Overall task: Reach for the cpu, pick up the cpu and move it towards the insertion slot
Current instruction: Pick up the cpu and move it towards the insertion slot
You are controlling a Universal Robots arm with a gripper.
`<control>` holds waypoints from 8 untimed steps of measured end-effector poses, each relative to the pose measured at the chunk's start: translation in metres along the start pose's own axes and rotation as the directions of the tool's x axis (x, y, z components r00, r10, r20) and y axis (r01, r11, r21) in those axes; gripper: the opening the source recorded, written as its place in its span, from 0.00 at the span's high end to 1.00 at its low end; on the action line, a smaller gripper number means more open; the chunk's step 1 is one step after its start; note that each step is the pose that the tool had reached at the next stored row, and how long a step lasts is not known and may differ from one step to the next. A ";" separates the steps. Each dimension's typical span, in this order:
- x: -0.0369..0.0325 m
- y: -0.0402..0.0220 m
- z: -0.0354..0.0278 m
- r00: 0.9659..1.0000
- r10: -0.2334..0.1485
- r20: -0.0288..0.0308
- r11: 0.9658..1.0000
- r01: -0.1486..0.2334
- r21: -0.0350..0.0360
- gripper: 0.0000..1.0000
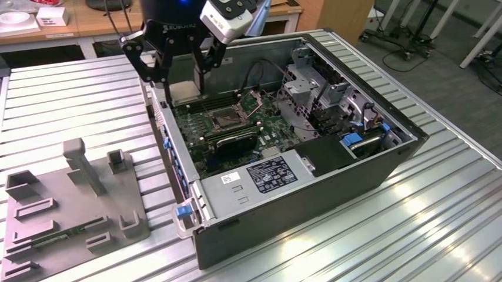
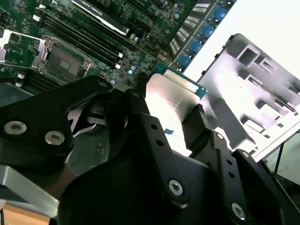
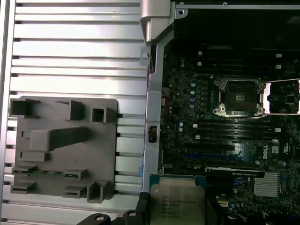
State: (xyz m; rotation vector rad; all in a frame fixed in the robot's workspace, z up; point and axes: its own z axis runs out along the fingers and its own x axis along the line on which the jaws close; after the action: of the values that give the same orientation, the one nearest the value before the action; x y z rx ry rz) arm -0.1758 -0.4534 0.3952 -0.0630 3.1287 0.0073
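Note:
The cpu, a small pale metal square, hangs above the motherboard's edge, by the case wall at the exterior view's left. My gripper is shut on it, one black finger on either side. In both wrist views the cpu sits between the fingers, its green rim showing. The insertion slot lies on the board with its metal frame flipped open and its dark centre bare. The cpu is a short way off from it, above board level.
The open computer case lies on a slatted metal table. A grey fixture tray with upright posts holds a thin green strip. Memory slots, a drive cage and cables crowd the board.

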 end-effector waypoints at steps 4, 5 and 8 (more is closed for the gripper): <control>-0.0031 -0.0001 0.0001 1.000 0.000 0.000 1.000 0.000 0.000 0.45; -0.0039 -0.0001 0.0001 1.000 0.000 0.000 1.000 0.000 0.000 0.45; -0.0063 -0.0002 0.0002 1.000 0.000 0.000 1.000 0.000 0.000 0.45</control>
State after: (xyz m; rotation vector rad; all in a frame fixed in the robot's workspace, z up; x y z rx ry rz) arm -0.1695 -0.4533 0.3950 -0.0630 3.1287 0.0074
